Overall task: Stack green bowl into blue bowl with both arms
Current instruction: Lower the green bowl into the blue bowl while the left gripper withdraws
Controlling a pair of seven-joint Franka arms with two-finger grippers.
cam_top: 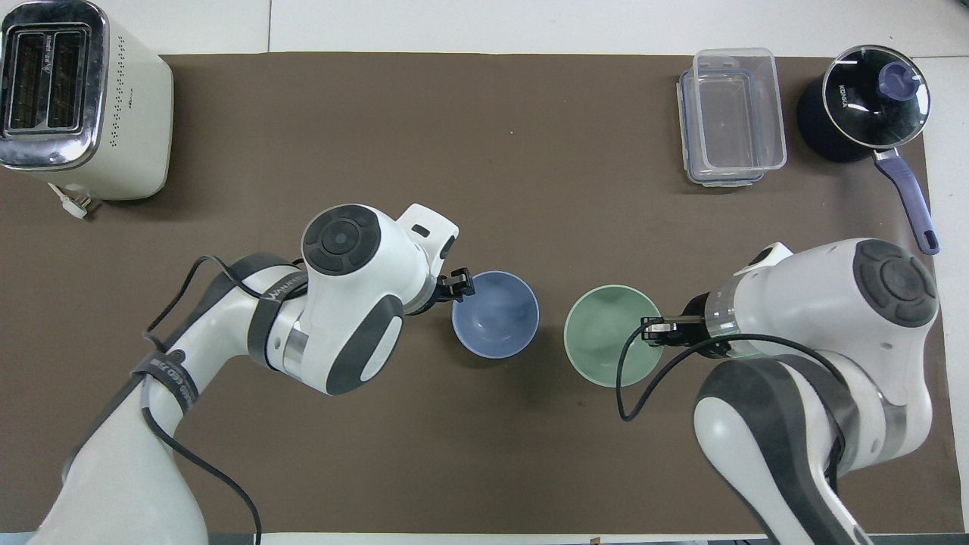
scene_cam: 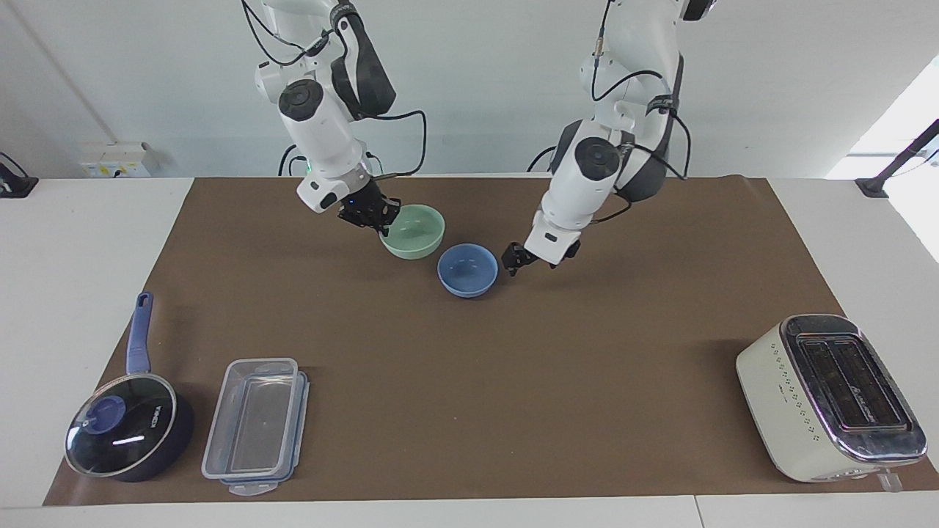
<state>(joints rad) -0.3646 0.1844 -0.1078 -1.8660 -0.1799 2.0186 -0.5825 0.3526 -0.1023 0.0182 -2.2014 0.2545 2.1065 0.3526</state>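
Observation:
The blue bowl (scene_cam: 467, 270) stands upright on the brown mat near the middle; it also shows in the overhead view (cam_top: 496, 314). My left gripper (scene_cam: 530, 257) is open and empty, just off the bowl's rim on the side toward the left arm's end, and it shows in the overhead view (cam_top: 457, 284). My right gripper (scene_cam: 373, 213) is shut on the rim of the green bowl (scene_cam: 414, 231) and holds it a little above the mat, close beside the blue bowl toward the right arm's end. In the overhead view the green bowl (cam_top: 610, 334) and the right gripper (cam_top: 654, 330) show apart from the blue bowl.
A cream toaster (scene_cam: 829, 396) stands at the left arm's end, farther from the robots. A clear lidded container (scene_cam: 253, 425) and a dark blue saucepan with a glass lid (scene_cam: 125, 433) stand at the right arm's end, farther from the robots.

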